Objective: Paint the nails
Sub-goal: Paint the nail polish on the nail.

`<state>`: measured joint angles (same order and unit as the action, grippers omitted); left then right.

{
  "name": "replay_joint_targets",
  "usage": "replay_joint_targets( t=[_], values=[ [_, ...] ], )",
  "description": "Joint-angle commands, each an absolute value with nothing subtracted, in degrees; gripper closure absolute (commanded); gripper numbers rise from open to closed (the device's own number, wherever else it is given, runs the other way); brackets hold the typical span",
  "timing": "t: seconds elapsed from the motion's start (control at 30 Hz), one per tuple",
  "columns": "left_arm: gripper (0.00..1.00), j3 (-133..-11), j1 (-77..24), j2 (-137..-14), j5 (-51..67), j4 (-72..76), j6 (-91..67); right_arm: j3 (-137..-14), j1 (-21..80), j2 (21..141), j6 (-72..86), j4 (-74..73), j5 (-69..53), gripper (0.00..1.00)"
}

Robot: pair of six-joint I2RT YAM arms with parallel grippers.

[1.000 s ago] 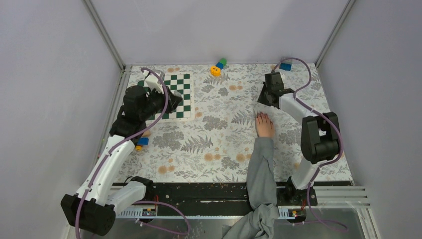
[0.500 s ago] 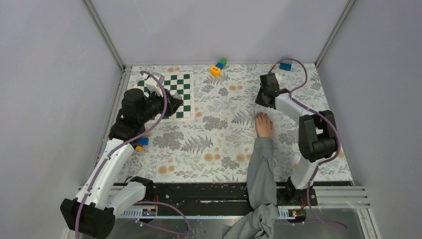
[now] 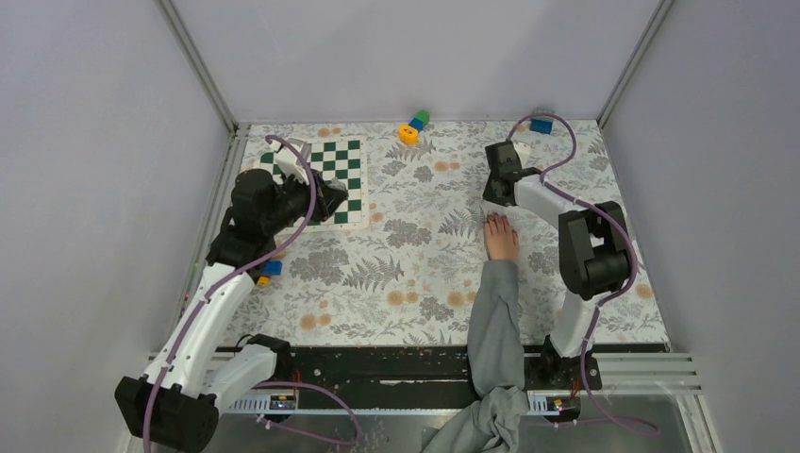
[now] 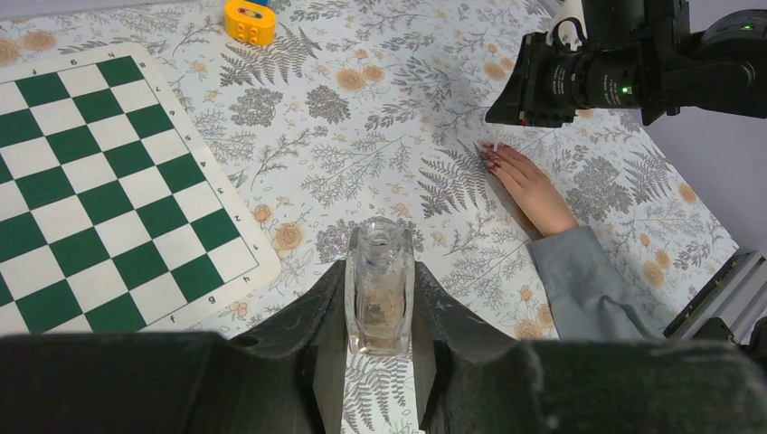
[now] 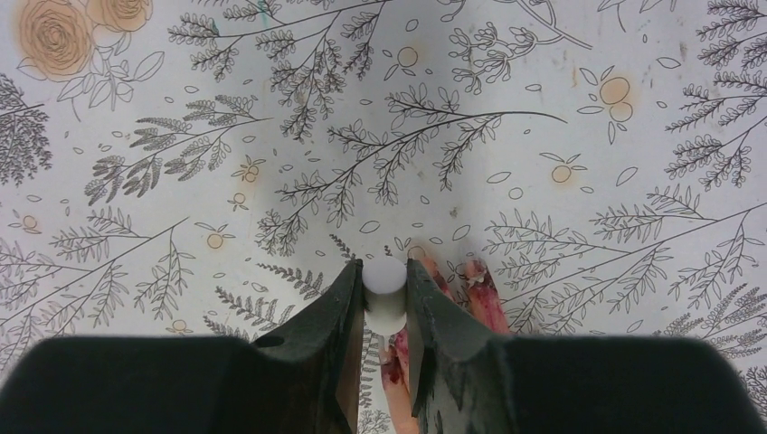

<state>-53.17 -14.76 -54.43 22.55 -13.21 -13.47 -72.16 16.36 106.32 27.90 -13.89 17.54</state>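
Over the last second the right arm is seen to have been lowered a little, so that the right tool (image 5: 386,273) is brought over the fingertips of the hand (image 3: 501,238). The hand itself has not been moved; it is laid flat, palm down, on the bench (image 3: 396,283), with the grey sleeve (image 3: 495,321) trailing back toward the near edge. The left arm has been shifted only slightly. From this it is judged that the brush is being lined up for a stroke and that painting is under way rather than finished.

The right tool is clenched on a small white round-topped stem (image 5: 386,291), taken to be the brush handle; its bristle end is hidden beneath the jaws. The left tool (image 4: 380,268) is clamped on a small clear glass bottle (image 4: 380,307), which is held upright with its neck uncapped, well apart from the hand.

The nails (image 5: 477,282) are found just right of the stem in the right wrist view, already glossy and dark red, with some red smeared onto the skin. The bench is covered by a smooth pale cloth printed with grey ferns and orange flowers. A flat green-and-white chequered mat (image 3: 341,179) is laid at the far left, and hard plastic blocks (image 3: 408,134) are left by the back wall.
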Motion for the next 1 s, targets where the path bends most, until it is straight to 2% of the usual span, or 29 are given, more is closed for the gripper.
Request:
replay_joint_targets(
  t=[0.0, 0.97],
  values=[
    [1.00, -52.8, -14.4, -53.7, 24.0, -9.7, -14.3, -74.5, 17.2, 107.6, 28.3, -13.9, 20.8, 1.00],
    [1.00, -53.2, -14.4, -53.2, 23.3, -11.1, -14.1, -78.4, 18.1, 112.9, 29.0, -18.3, 23.6, 1.00]
  ],
)
